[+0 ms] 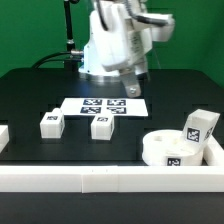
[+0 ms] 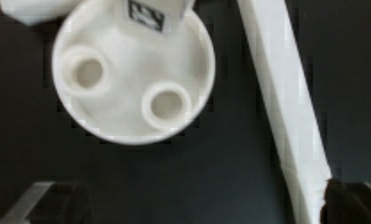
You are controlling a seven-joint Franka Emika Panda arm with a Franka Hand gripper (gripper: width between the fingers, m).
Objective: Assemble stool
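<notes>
The round white stool seat [image 1: 166, 149] lies flat at the exterior view's right, in the corner of the rails. One tagged white leg [image 1: 198, 126] leans at its right side. Two more tagged legs [image 1: 50, 123] [image 1: 101, 125] lie apart on the black table toward the exterior view's left. My gripper [image 1: 133, 88] hangs above the table in front of the marker board, well away from all the parts. In the wrist view the seat [image 2: 137, 75] shows two sockets, with the leg [image 2: 155, 12] at its edge. The gripper [image 2: 203, 206] is open and empty, with dark fingers [image 2: 49, 205] wide apart.
The marker board [image 1: 103, 105] lies flat behind the two loose legs. White border rails run along the front [image 1: 100, 178], the exterior view's right [image 1: 214, 152] and its left [image 1: 3, 136]. One rail [image 2: 280, 110] passes beside the seat in the wrist view.
</notes>
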